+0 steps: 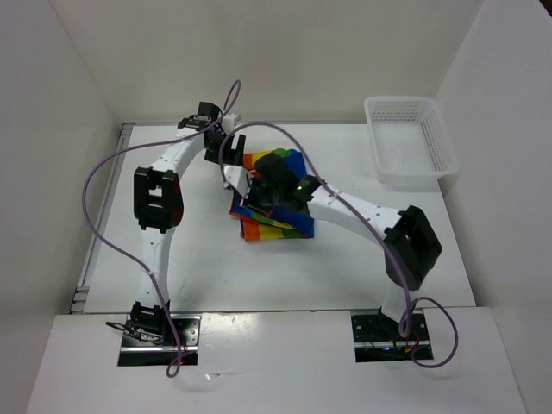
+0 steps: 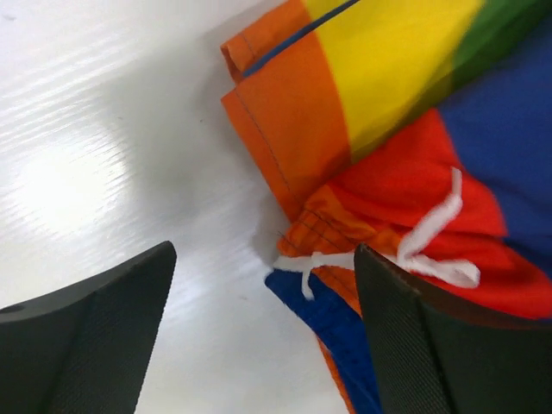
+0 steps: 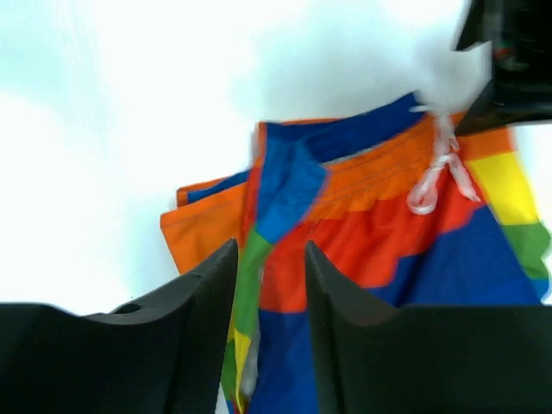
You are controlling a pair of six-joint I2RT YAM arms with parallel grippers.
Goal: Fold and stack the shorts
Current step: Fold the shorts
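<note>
Rainbow cloth fills most of what I see: the shorts (image 1: 274, 231) lie folded into a compact bundle in the middle of the table (image 1: 345, 267), with both my arms bent in over them. My left fingers (image 2: 95, 345) stand spread wide, one over bare table and the other over the edge of the bundle, with nothing caught between them; in the gap I see white table, an orange hem and a blue corner of cloth. The white drawstring (image 2: 431, 228) lies loose across a red stripe just beside the finger over the cloth, with a blue panel beyond it and orange, yellow and green stripes further up. My right fingers (image 3: 362, 345) hang over the top of the bundle, parted by a narrow gap. Green and blue cloth shows through that gap. I cannot tell whether the tips touch it, though I see no fold pinched between them. Ahead of them orange edges poke out on one side of the layers, a gathered orange band and a blue band run along the far edge, and the drawstring's knot lies near the far corner, where a dark part of my left arm juts into view. A white mesh basket (image 1: 412, 177) sits at the far right of the table, well apart from the shorts.
</note>
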